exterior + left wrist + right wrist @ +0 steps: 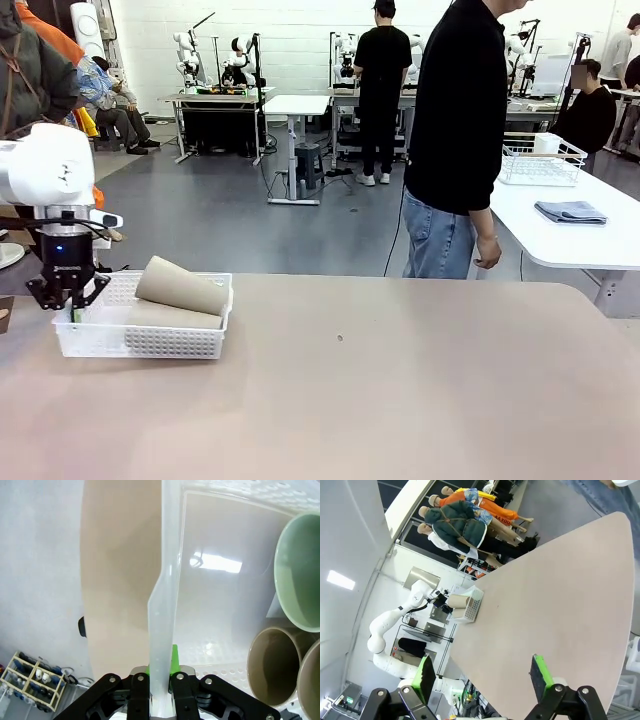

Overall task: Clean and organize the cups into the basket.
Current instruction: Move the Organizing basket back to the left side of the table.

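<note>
You have the shallow rectangular white plastic basket (pixel 140 342) with perforated mesh walls sitting at about nine o'clock on the tan table (pixel 400 380), near its left edge. Your left gripper (pixel 66 296) is clamped on the basket's left end wall; from the left wrist you can see the thin translucent rim (pixel 161 610) running up from six o'clock, pinched between the two black fingers with a green pad (pixel 174 661) pressed against it.

Inside the basket the three tall, tapered, handleless matte cups lie on their sides. From the front, one tan-brown cup (pixel 182 285) rests on top, tilted, with another tan-brown cup (pixel 170 316) beneath it. From the left wrist you look into their open mouths: the pale mint green cup (pixel 299 575) at three o'clock, a tan-brown mouth (pixel 272 666) at about four o'clock, and a second tan-brown one (pixel 309 680) cut off at the frame's edge beside it, the three packed close together.

Your right gripper (pixel 485 680) hangs released above the table, its green pads spread wide with nothing between them, well apart from the basket (pixel 470 610), which shows small just left of the middle in that view.

A person in a black top and jeans (pixel 455 140) stands beyond the far edge at roughly one o'clock.
</note>
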Robot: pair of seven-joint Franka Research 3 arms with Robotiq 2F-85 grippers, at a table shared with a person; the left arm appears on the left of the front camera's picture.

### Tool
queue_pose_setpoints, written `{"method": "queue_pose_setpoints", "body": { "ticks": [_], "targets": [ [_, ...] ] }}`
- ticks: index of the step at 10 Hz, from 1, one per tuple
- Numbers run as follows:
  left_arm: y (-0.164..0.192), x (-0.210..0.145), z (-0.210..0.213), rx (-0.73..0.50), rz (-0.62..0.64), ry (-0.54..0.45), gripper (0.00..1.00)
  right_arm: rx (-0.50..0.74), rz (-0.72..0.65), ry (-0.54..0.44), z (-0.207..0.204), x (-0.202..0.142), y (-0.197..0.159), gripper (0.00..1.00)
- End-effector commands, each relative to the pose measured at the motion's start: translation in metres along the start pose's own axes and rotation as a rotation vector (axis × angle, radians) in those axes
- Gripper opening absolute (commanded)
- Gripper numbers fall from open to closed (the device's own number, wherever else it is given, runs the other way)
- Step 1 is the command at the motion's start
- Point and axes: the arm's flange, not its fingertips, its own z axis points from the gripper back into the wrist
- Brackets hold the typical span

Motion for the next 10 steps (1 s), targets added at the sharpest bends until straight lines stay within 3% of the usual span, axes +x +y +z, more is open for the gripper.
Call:
{"method": "queue_pose_setpoints", "body": {
  "ticks": [1, 2, 9, 10],
  "targets": [
    [0.011, 0.02, 0.008, -0.073, -0.041, 0.061, 0.06, -0.012, -0.003, 0.01, 0.0, -0.001, 0.0, 1.0],
    [0.0, 0.0, 0.0, 0.0, 0.0, 0.0, 0.06, -0.012, -0.003, 0.01, 0.0, -0.001, 0.0, 1.0],
    [0.005, 0.006, 0.0, -0.016, -0.018, 0.021, 0.06, -0.012, -0.003, 0.01, 0.0, -0.001, 0.0, 1.0],
    [0.004, 0.007, -0.005, 0.141, 0.021, -0.121, 0.06, -0.012, -0.003, 0.01, 0.0, -0.001, 0.0, 1.0]
  ]
}}
